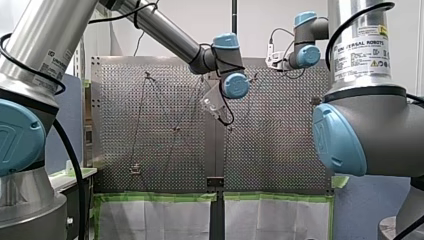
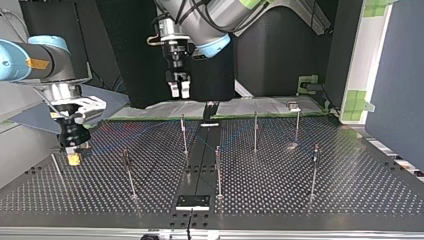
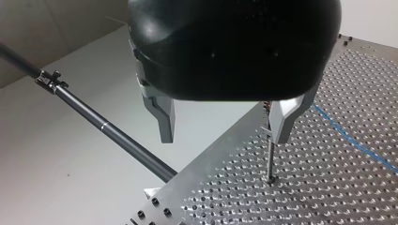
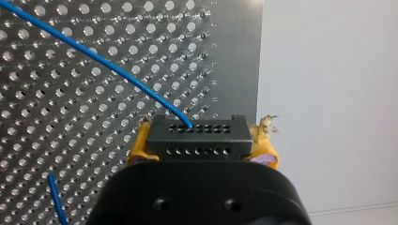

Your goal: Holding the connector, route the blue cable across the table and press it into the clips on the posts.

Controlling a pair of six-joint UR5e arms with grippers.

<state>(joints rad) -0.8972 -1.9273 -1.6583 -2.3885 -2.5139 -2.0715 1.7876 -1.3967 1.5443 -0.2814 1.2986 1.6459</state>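
The front view is looking from behind and above the arms, out over the table [image 1: 280, 150]. The top view is facing back at them from across it, looking down over the posts [image 2: 218, 172]. The wrist views are looking closely along my left hand [image 3: 224, 138] and my right hand [image 4: 202, 150], onto that same perforated table.

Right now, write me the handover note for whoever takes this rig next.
Left gripper: jaws open, empty, over the table edge.
Right gripper: shut on the connector, blue cable trailing from it.
Done: cable seems to zigzag between the posts.
To do: I cannot tell which clips hold it; check each, press in the rest.
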